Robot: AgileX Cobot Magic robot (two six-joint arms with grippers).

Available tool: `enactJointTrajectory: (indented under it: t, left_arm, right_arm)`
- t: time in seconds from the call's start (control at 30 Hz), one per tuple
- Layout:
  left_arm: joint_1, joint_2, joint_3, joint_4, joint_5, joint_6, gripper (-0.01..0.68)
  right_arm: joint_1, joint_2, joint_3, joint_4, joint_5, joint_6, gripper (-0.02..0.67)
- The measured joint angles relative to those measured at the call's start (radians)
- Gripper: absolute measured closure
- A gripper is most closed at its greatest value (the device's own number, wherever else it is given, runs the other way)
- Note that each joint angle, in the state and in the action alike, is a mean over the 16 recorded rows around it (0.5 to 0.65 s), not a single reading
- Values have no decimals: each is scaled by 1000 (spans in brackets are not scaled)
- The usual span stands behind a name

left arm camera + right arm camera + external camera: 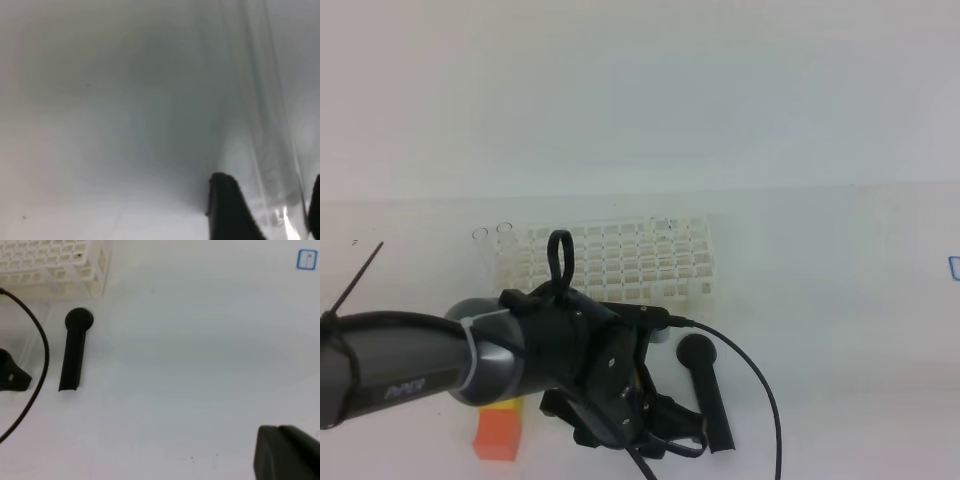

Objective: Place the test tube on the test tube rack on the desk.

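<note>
Test tube (272, 150) lies lengthwise between left claw (267, 210) fingers (open, not gripping); right claw shut.

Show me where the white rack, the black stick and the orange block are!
test tube rack (620, 262), exterior high view, middle of its grid top.
black stick (71, 360), right wrist view, middle of its shaft.
orange block (498, 432), exterior high view, its front face.

The high view looks down from the front over the surface (840, 300), the left wrist view hugs it, and the right wrist view shares the rack (620, 260) at 11 o'clock.
</note>
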Motion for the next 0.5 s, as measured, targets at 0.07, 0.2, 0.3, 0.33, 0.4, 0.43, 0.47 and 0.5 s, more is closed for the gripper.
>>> enactJointTrajectory:
  t: [0.07,0.2,0.3,0.33,0.4,0.43,0.47,0.5]
  left_arm:
    - [0,0,0,2,4,-1,376]
    - [0,0,0,4,7,-2,448]
    - [0,0,1,4,9,-10,496]
    - [0,-1,1,4,11,-14,510]
    - [0,-3,1,4,10,-22,528]
    - [0,-6,1,4,12,-26,537]
    - [0,-8,2,3,13,-30,545]
    - [0,-12,2,3,14,-34,551]
  right_arm:
    - [0,0,0,0,0,0,650]
    - [0,0,0,0,1,0,650]
    - [0,0,0,0,1,0,650]
    - [0,0,0,0,1,0,650]
    - [0,0,0,0,2,0,650]
    - [0,0,0,0,2,0,650]
    - [0,0,0,0,2,0,650]
    - [0,0,0,0,2,0,650]
